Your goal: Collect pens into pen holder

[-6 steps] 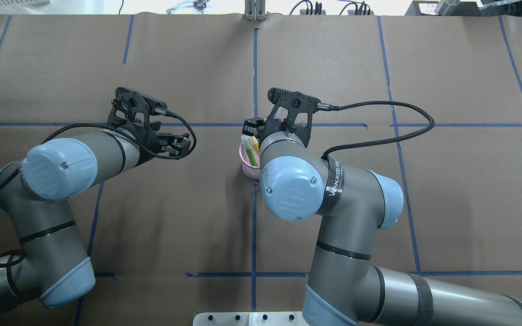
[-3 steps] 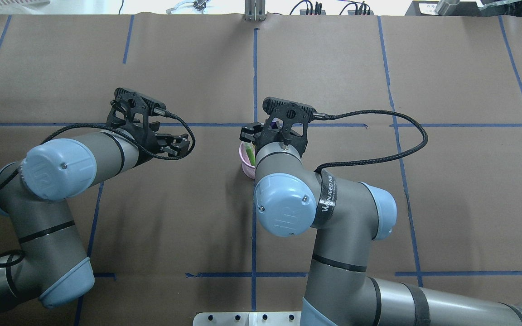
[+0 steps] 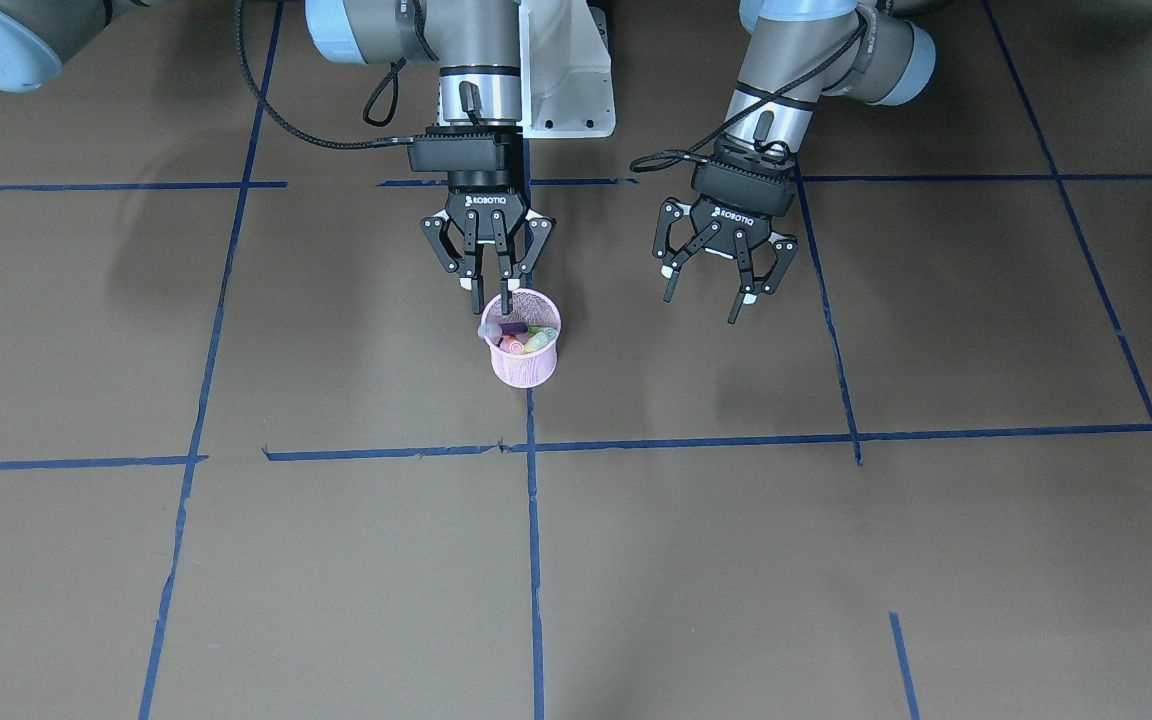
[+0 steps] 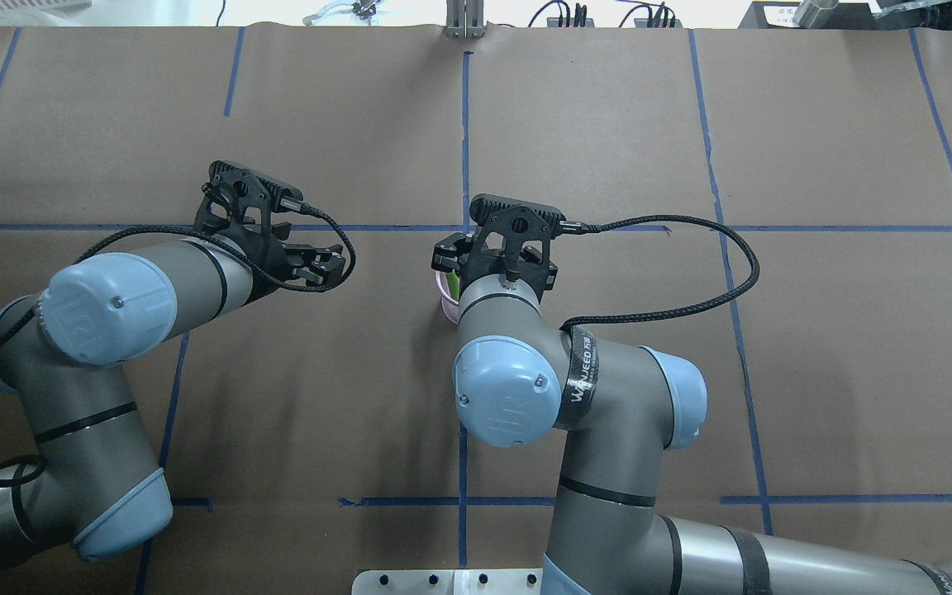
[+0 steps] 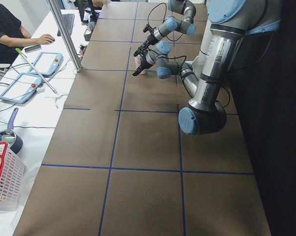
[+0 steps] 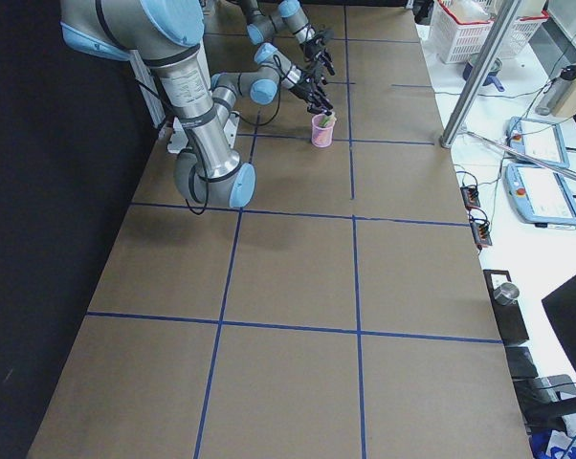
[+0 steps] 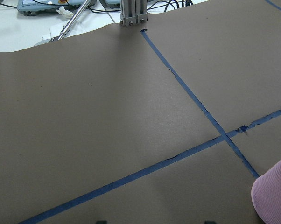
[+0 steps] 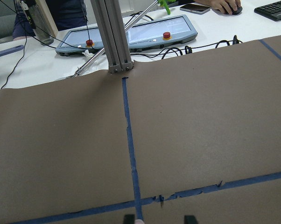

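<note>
The right black two-finger gripper (image 3: 492, 298) points down at a slant from a tilted wrist, its fingers partly parted with nothing between them. The left black two-finger gripper (image 3: 704, 300) hangs apart from it, slightly tilted, fingers spread wide and empty.

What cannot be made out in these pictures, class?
Overhead view: the pen holder is mostly hidden under the right arm's wrist.
Front view: too small to tell whether the right gripper grips the purple pen.
Left wrist view: the holder is cut off by the lower right corner.
Side views: pens too small.
</note>
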`<control>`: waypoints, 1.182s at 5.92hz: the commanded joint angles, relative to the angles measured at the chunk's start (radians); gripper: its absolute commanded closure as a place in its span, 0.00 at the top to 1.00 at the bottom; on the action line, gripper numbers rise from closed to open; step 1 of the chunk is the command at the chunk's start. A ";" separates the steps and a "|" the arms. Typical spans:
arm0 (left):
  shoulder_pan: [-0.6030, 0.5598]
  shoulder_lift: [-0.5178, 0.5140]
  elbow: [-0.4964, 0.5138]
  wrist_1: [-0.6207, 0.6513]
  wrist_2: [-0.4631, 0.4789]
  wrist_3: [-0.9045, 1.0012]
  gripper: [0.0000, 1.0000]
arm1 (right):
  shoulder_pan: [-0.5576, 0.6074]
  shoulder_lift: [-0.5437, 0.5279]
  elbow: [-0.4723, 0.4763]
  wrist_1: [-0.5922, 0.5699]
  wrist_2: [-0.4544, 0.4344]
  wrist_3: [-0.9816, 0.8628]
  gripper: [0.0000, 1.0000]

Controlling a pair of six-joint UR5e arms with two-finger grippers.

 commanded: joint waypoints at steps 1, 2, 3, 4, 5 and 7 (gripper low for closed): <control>-0.007 0.000 0.005 0.000 -0.002 0.002 0.76 | 0.000 0.000 0.035 0.002 0.016 -0.003 0.99; -0.037 0.002 0.008 0.006 -0.040 0.106 0.76 | 0.044 -0.012 0.104 -0.001 0.136 -0.006 0.99; -0.122 0.040 0.035 0.015 -0.186 0.164 0.76 | 0.134 -0.068 0.176 -0.007 0.347 -0.015 1.00; -0.219 0.072 0.079 0.015 -0.351 0.213 0.83 | 0.253 -0.124 0.195 -0.003 0.578 -0.046 1.00; -0.326 0.095 0.132 0.018 -0.525 0.259 0.93 | 0.373 -0.171 0.193 -0.007 0.766 -0.202 1.00; -0.564 0.130 0.207 0.125 -0.791 0.435 0.99 | 0.572 -0.289 0.177 -0.012 1.012 -0.479 1.00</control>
